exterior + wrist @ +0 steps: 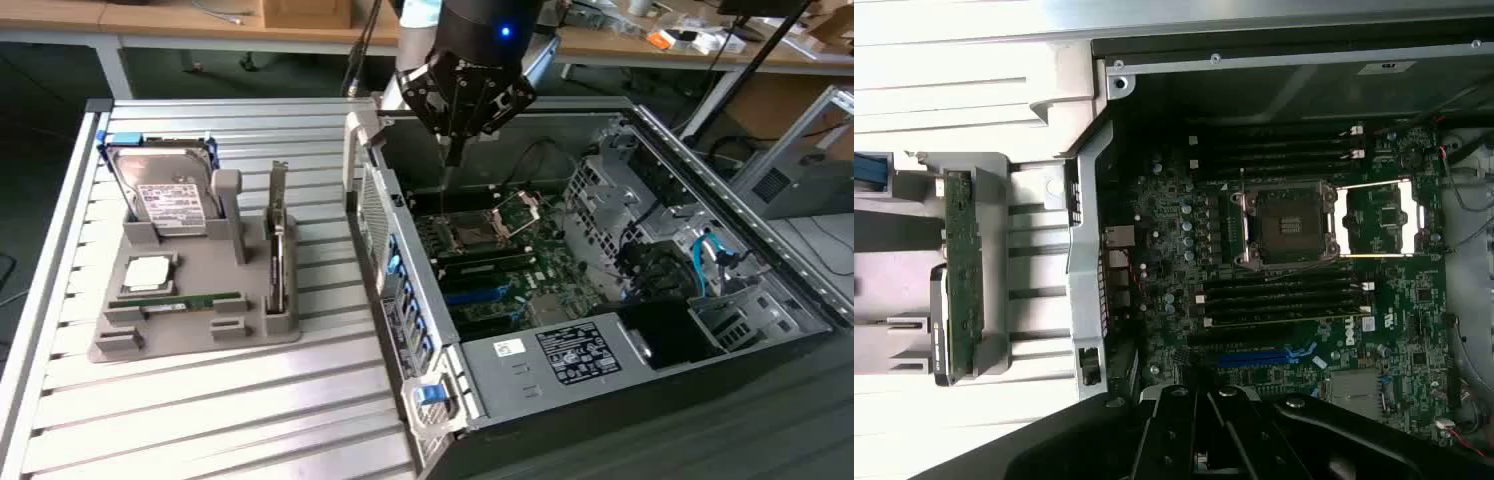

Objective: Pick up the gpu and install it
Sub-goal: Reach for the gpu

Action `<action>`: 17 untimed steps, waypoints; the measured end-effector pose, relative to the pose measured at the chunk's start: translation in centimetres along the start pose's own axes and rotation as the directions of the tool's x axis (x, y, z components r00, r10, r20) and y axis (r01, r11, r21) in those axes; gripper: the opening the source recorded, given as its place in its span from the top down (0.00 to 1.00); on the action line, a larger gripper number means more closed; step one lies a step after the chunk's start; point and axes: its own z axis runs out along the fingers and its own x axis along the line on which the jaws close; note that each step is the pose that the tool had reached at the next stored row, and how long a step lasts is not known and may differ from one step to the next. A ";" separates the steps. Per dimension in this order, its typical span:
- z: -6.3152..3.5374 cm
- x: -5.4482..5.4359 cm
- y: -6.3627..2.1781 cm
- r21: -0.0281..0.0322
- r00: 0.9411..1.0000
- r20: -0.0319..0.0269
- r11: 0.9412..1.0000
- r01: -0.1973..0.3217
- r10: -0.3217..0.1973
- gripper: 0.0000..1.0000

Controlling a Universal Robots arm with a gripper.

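The gpu (276, 240) stands on its long edge in a slot of the grey holder (187, 335), on the exterior view's left of the computer case. From the wrist view it appears edge-on as a green board (962, 270) with a pale bracket end. My gripper (454, 158) hangs over the open case (400, 260), above the motherboard (501, 265) near its back end, well apart from the gpu. Its fingers (1199, 425) are shut with nothing between them. A blue expansion slot (1264, 357) lies on the board close to the fingers.
The holder also carries a silver hard drive (167, 190), a square processor (147, 272) and a narrow RAM stick (187, 300). An open CPU socket (1289, 225) sits mid-board. Cables and drive cages (667, 260) fill the case's far side. Ribbed table top (200, 420) surrounds the holder.
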 end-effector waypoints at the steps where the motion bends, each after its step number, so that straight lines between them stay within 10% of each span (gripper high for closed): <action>1: 0.00 0.0 0.00 0.000 1.000 0.000 1.000 0.000 0.000 0.89; 17: -0.02 0.6 -0.04 0.000 1.000 0.000 1.000 0.000 0.000 0.89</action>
